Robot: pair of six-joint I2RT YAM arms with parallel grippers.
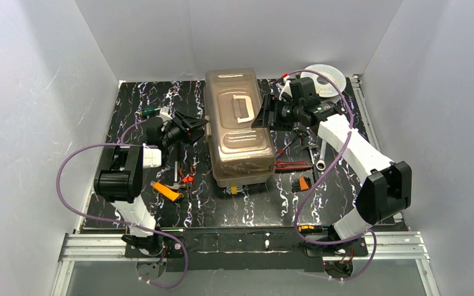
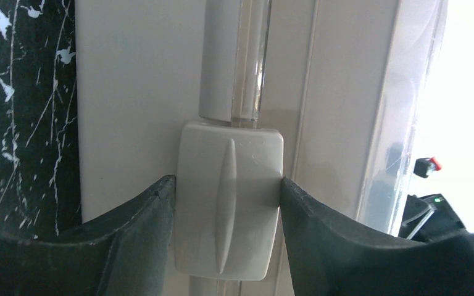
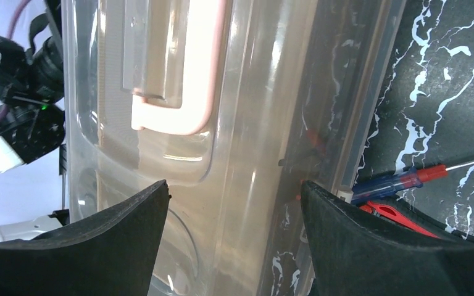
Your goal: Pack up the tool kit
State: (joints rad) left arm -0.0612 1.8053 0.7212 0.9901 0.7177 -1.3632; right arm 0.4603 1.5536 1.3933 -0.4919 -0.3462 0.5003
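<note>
1. The toolbox (image 1: 244, 154) stands in the middle of the top view on a black marbled mat (image 1: 253, 209). Its lid (image 1: 237, 86) is down and its handle (image 1: 242, 108) lies flat.
2. The left gripper (image 1: 197, 126) is at the toolbox's left side. In the left wrist view its jaws stand apart with a beige latch (image 2: 228, 206) between them. The fingertips (image 2: 160, 192) sit close against the latch's sides, but whether they press on it cannot be told.
3. The right gripper (image 1: 261, 115) is at the toolbox's right edge. Its jaws are spread over the lid and hold nothing.
4. Loose tools lie on the mat. An orange tool (image 1: 167, 192) is lower left of the toolbox and a red tool (image 1: 293, 165) is lower right. A screwdriver (image 3: 395, 183) lies just beside the box, at the right of the right wrist view.
5. A spool (image 1: 326, 79) sits at the upper right, behind the right gripper.
</note>
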